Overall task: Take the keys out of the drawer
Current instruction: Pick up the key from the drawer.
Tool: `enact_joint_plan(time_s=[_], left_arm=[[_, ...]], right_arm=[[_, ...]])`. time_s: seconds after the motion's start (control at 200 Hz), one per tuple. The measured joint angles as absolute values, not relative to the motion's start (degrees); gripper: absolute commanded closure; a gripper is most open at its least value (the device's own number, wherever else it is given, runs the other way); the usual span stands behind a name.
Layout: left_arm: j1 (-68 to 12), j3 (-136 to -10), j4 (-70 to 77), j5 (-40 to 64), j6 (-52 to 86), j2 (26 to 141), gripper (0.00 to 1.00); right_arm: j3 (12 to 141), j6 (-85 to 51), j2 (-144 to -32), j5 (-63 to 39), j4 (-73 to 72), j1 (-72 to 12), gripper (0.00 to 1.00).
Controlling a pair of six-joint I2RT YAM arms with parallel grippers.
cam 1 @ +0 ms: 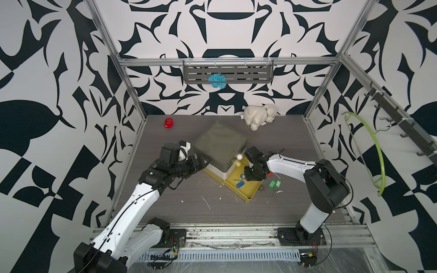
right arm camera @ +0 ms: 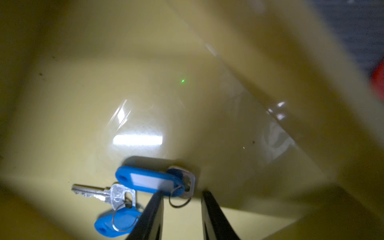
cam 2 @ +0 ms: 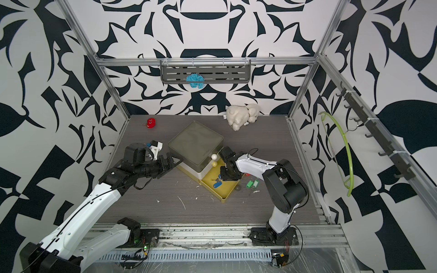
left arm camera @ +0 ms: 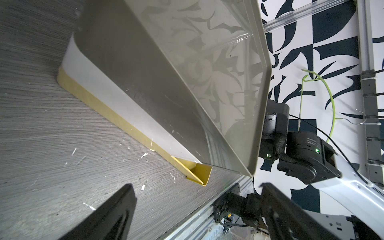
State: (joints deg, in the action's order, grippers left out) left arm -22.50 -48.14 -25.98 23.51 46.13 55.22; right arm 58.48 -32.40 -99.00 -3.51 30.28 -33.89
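Note:
The yellow drawer [cam 1: 250, 198] [cam 2: 224, 199] stands pulled out from the bottom of the grey-topped drawer unit [cam 1: 220, 141]. Blue-tagged keys [cam 1: 240, 183] [cam 2: 217, 183] lie on its floor. In the right wrist view, one blue tag [right arm camera: 145, 179] lies across a silver key [right arm camera: 93, 192]. My right gripper [right arm camera: 182, 193] [cam 1: 247, 177] reaches down into the drawer, open, and that tag's wire ring lies between its tips, ungripped. Green-tagged keys [cam 1: 275, 184] [cam 2: 251, 184] and a red tag [cam 1: 270, 174] lie on the table right of the drawer. My left gripper [left arm camera: 196, 186] [cam 1: 203, 163] is open and empty at the unit's left side.
A round red toy [cam 1: 168, 123] sits at the back left and a white plush [cam 1: 259, 114] at the back wall. A blue knitted thing [cam 1: 217, 80] hangs on the wall shelf. A green hanger [cam 1: 376, 146] hangs on the right wall. White scraps dot the table.

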Motion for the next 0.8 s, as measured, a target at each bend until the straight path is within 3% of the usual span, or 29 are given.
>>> enact_joint_plan(time_s=[0.38, 0.8], left_arm=[[-22.5, -47.5, -26.0, 23.4, 46.3, 54.1, 0.01], [-22.5, -47.2, -26.0, 23.4, 47.0, 53.9, 0.01]], right_arm=[[59.1, -32.1, -99.2, -3.3, 30.5, -34.0, 0.92], [58.1, -32.6, -94.9, -2.9, 32.3, -34.0, 0.99]])
